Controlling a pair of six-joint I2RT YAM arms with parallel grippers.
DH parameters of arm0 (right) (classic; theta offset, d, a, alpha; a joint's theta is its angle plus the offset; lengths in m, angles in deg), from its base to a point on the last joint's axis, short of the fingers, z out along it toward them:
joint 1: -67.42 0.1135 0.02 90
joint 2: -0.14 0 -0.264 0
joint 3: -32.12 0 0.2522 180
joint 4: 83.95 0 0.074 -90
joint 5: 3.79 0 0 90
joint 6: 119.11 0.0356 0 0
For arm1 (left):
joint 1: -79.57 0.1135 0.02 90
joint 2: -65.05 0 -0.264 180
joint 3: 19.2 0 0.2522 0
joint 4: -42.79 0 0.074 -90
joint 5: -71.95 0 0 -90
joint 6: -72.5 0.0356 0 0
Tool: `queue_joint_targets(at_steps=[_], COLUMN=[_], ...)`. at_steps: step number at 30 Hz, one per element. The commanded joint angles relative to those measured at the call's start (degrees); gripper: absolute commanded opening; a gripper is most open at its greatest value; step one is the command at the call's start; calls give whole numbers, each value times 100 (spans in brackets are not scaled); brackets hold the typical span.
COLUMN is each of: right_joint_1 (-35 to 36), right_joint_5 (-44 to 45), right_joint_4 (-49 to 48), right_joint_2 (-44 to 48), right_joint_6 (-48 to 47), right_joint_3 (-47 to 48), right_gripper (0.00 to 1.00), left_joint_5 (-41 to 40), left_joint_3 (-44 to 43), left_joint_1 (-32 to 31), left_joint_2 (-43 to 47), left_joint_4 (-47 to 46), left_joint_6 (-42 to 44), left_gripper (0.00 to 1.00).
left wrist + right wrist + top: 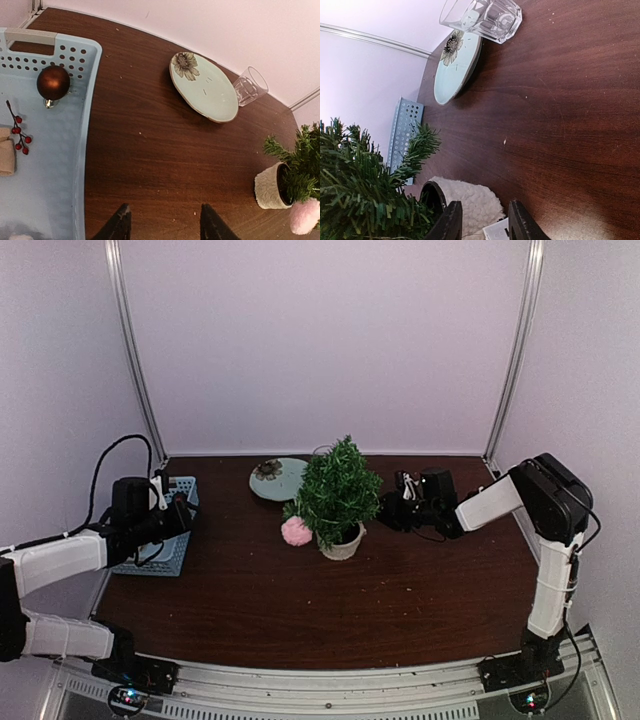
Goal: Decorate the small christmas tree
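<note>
The small christmas tree [338, 485] stands mid-table in its fluffy off-white pot [343, 542], with a pink pompom [296, 531] on its left side. My right gripper [386, 510] is just right of the tree. In the right wrist view its jaws [484, 226] stand partly open, with the pot's wall [470, 200] and a small white tag [495, 232] between them. My left gripper [186, 510] is at the blue basket's [165, 535] right edge, open and empty [165, 226] above bare table. The basket [85, 100] holds a brown-red bauble [53, 83] and a red berry sprig [17, 131].
A pale green plate [277, 478] with a flower print lies behind the tree on the left. A clear glass cup [250, 86] is beside it, standing upright. A beige piece [6, 150] lies in the basket. Walls close in three sides.
</note>
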Motion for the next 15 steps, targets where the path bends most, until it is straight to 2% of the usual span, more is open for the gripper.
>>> queue_joint_targets(at_steps=[1,15], right_joint_1=[81,282], right_joint_5=[-186,-344], right_joint_4=[-464,-1214], right_joint_2=[-175,-463], right_joint_6=[269,673], right_joint_3=[189,-139], right_gripper=[32,23], left_joint_5=[167,-98], left_joint_3=[124,663], left_joint_1=[-151,-1020], left_joint_2=[28,184], left_joint_4=[-445,-952], left_joint_6=[-3,-280], left_gripper=[46,40])
